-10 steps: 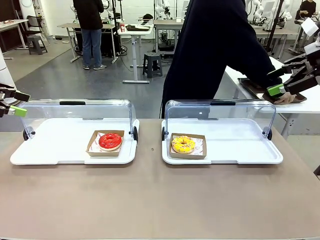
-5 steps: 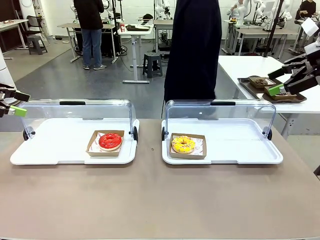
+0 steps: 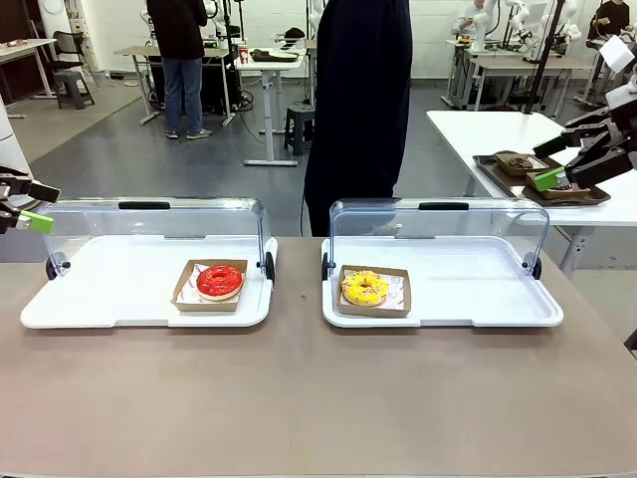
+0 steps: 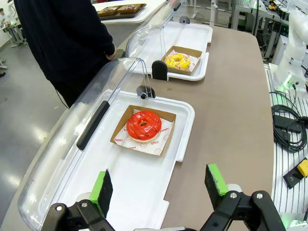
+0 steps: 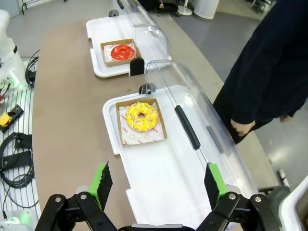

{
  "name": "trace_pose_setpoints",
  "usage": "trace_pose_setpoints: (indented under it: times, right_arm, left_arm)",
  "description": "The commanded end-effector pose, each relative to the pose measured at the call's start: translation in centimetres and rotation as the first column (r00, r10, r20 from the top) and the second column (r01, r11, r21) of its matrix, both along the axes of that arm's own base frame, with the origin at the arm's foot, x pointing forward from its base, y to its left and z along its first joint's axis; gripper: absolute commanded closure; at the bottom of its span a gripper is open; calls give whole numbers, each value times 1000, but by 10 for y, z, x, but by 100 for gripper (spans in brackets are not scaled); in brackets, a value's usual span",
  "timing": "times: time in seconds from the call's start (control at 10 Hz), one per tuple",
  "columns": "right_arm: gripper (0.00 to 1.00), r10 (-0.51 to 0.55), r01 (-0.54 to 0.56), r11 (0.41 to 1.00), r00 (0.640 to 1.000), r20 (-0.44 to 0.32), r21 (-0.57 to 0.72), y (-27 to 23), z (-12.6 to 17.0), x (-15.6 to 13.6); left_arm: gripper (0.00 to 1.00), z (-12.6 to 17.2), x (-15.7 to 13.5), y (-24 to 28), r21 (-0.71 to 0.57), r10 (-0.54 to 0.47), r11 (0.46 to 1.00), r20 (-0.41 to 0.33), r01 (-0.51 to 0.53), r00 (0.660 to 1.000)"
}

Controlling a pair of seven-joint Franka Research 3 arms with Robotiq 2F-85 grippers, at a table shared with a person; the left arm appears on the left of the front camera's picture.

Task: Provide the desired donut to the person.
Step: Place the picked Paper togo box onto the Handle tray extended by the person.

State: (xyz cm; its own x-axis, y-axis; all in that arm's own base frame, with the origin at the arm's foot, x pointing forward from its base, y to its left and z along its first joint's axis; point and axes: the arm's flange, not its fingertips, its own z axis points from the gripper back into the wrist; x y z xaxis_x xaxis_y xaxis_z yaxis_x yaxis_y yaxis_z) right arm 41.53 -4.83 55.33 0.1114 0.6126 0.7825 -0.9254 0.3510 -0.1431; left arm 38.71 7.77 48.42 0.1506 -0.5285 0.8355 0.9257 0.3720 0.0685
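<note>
A red-glazed donut (image 3: 219,281) lies in a cardboard box on the left white tray (image 3: 109,289), and the left wrist view shows that red donut (image 4: 143,126) too. A yellow sprinkled donut (image 3: 365,288) lies in its box on the right white tray (image 3: 478,289); the right wrist view looks down on the yellow donut (image 5: 141,116). The person (image 3: 356,100) in black stands behind the table between the two trays. My left gripper (image 3: 20,204) hovers open at the far left edge, and my right gripper (image 3: 575,154) hovers open at the far right, both empty.
Each tray has a clear domed lid (image 3: 159,224) swung open behind it, the right lid (image 3: 438,227) likewise. A white side table (image 3: 518,149) with brown donut trays stands at the back right. Brown table surface (image 3: 318,398) lies bare in front.
The person straightened up from the side table at the right and moved left behind the table. Both arms stayed still.
</note>
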Motion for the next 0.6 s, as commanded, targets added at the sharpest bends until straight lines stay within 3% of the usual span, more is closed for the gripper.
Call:
trace_pose_setpoints:
  times: [0.0, 0.5]
  right_arm:
    - [0, 7, -7, 1000, 1000, -2, 9, -1, -1, 0]
    - [0, 7, -7, 1000, 1000, -2, 9, -1, -1, 0]
  left_arm:
    - [0, 0, -1, 0, -6, -2, 1000, 2, 2, 1000]
    - [0, 0, -1, 0, -6, -2, 1000, 2, 2, 1000]
